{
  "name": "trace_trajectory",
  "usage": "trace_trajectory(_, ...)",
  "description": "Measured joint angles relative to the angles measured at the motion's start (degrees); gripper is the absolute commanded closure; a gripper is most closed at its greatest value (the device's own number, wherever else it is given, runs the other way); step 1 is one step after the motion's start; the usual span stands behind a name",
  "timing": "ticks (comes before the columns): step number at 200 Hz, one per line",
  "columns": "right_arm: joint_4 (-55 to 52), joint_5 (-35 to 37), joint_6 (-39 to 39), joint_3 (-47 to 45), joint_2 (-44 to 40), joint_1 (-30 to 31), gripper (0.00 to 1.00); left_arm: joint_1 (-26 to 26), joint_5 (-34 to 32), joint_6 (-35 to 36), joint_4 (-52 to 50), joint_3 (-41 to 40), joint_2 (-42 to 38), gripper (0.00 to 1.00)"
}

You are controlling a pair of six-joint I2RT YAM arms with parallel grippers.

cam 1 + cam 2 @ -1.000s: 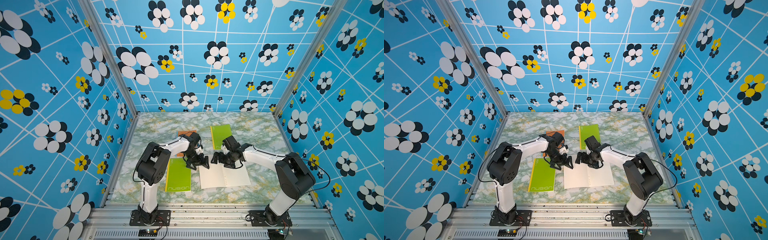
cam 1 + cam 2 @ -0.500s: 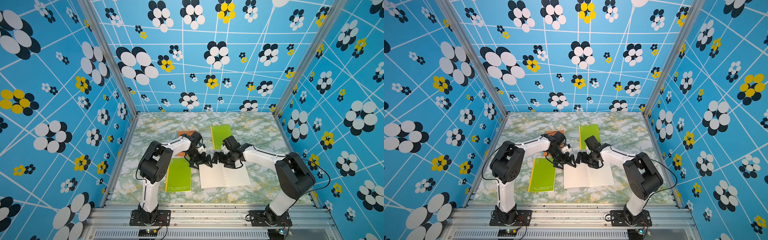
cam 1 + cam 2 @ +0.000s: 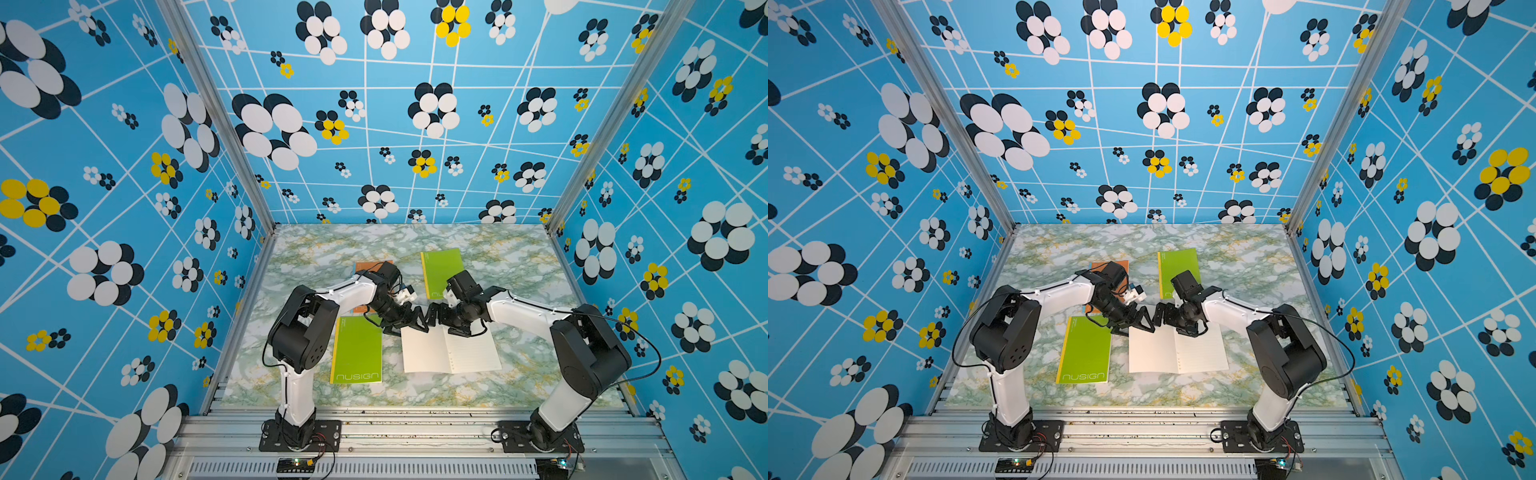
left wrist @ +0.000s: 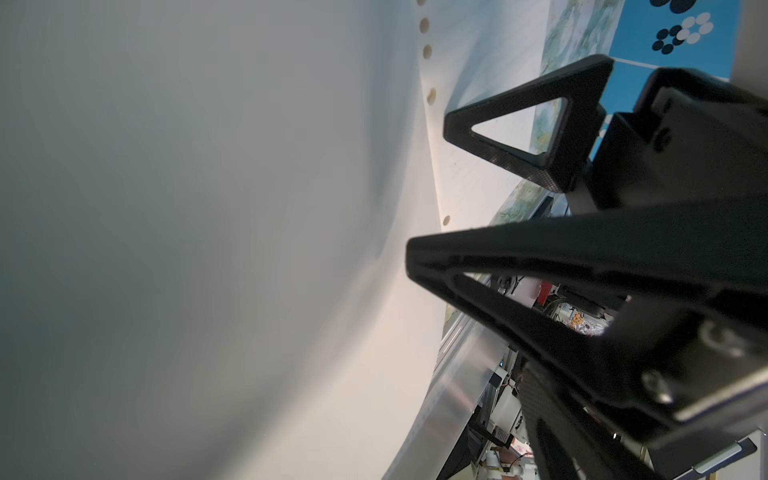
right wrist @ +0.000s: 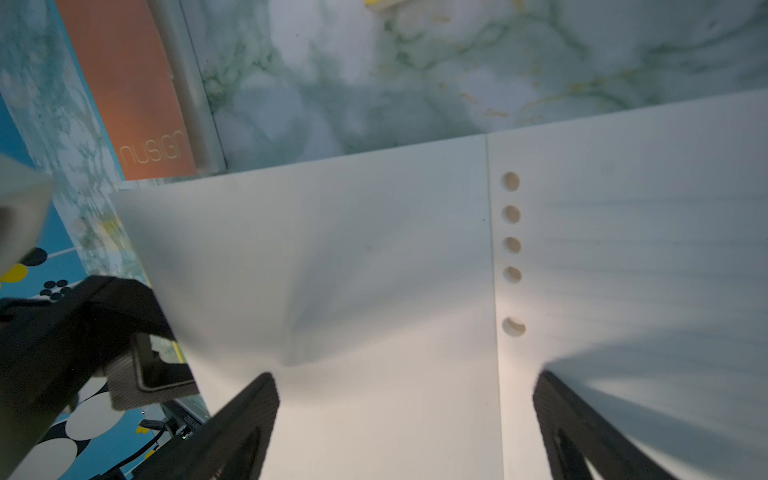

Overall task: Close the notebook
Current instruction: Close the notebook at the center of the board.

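Both arms fold inward at the open notebook [image 3: 451, 351], left claw [image 3: 409, 324] and right claw [image 3: 434, 319] released, nearly touching.

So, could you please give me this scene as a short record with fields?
notebook: open, pages up, front middle of the table
left gripper: at its far left corner; jaws open
right gripper: open, straddling the spine at the far edge
near green book: closed, left of the notebook
far green book: closed, behind it
orange book: closed, partly under the left arm
task: not yet done
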Motion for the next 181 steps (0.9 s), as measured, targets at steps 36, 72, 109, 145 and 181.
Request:
trace_trajectory(36, -3.72, 2.78, -0.94, 1.03, -1.49, -2.69, 0.01, -3.02, 0.68, 1.36, -0.7, 2.45, -1.44, 0.09)
trace_trajectory(72, -7.19, 5.55, -2.08, 0.13, -8.22, -10.99, 0.01, -6.23, 0.68, 2.05, -1.68, 6.71, -1.66, 0.09)
trace_trajectory(109, -8.04, 7.91, -2.34, -5.97, -15.15, -19.28, 0.01, -8.9, 0.68, 1.84, -2.36, 12.0, -0.94, 0.09)
trace_trajectory(145, -8.92, 8.59, -2.36, -10.16, -16.7, -23.39, 0.01, -12.52, 0.7, 1.38, -2.67, 19.12, 3.19, 0.09)
trace_trajectory(181, -9.05, 8.66, -2.49, -11.34, -16.87, -24.28, 0.01, -16.2, 0.68, 0.7, -3.08, 24.09, 8.02, 0.08)
